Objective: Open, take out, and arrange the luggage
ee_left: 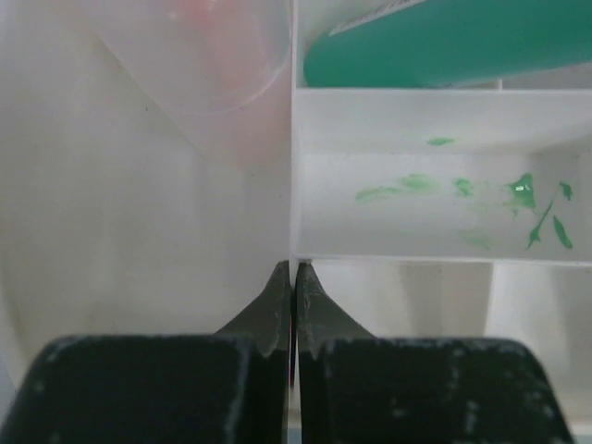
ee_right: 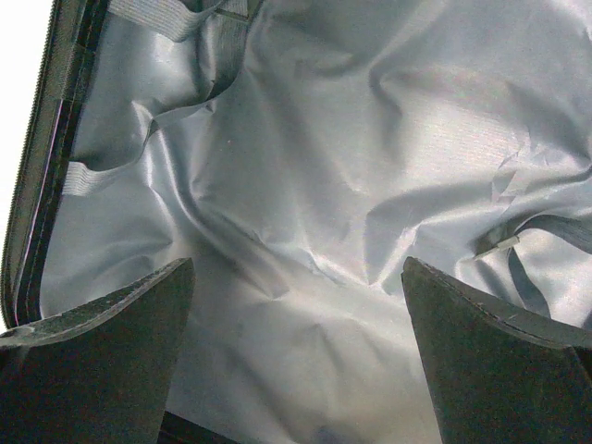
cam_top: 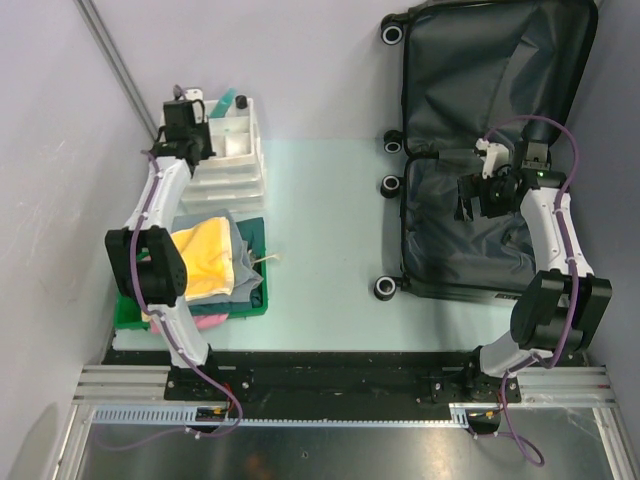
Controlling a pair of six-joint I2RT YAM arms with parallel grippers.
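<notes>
White drawer box (cam_top: 235, 175) held a teal tube (ee_left: 444, 42), your left end effector (ee_left: 292, 268) shut inside. Luggage (cam_top: 470, 60) lay open, grey lining (ee_right: 305, 166) crumpled; your right end effector (ee_right: 296, 268) gaped empty.

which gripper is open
The right gripper, over the luggage lining, is spread wide. The left gripper, at the white box, is pinched shut.

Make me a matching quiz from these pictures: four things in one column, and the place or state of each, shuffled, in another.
1. left gripper
2. right gripper
3. luggage
4. yellow cloth

a. lies open, grey lining showing
b. jaws shut
c. on top of the pile of clothes
d. jaws wide apart

Pairs: 1-b, 2-d, 3-a, 4-c.
</notes>
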